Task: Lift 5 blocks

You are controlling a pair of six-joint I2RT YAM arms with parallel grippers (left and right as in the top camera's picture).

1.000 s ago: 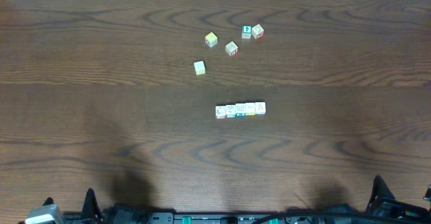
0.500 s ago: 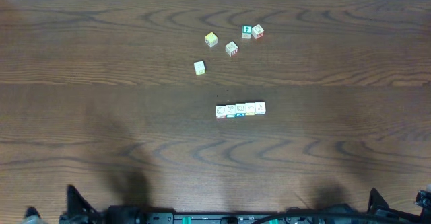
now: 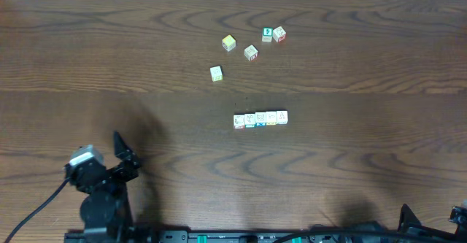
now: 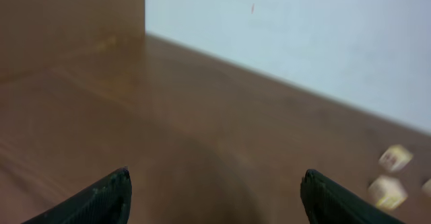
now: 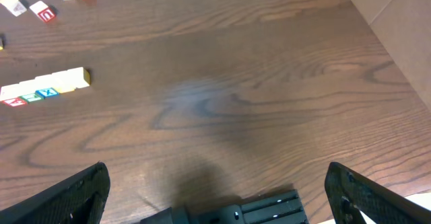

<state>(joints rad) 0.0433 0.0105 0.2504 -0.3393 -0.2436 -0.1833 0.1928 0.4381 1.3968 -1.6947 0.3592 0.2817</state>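
We are looking at the blocks (image 3: 260, 118) sitting in a tight row of five, face against face, near the middle of the surface (image 3: 379, 170), with nothing gripping them. The left jaws and the right jaws are both standing wide apart and holding nothing. The left arm (image 3: 98, 192) is hanging over the near left part of the surface, and the right jaws are sitting at the near edge, so both are well apart from the row.

We are worrying mostly about the squeeze. Five blocks held only by pressure on the ends are likely to buckle in the middle if the two sides are pressing off-line or at uneven heights, spilling the row. An arriving finger is also risking a nudge that skews the row before any grip. The loose cubes (image 3: 250, 52) farther back are worrying us less, lying well apart.
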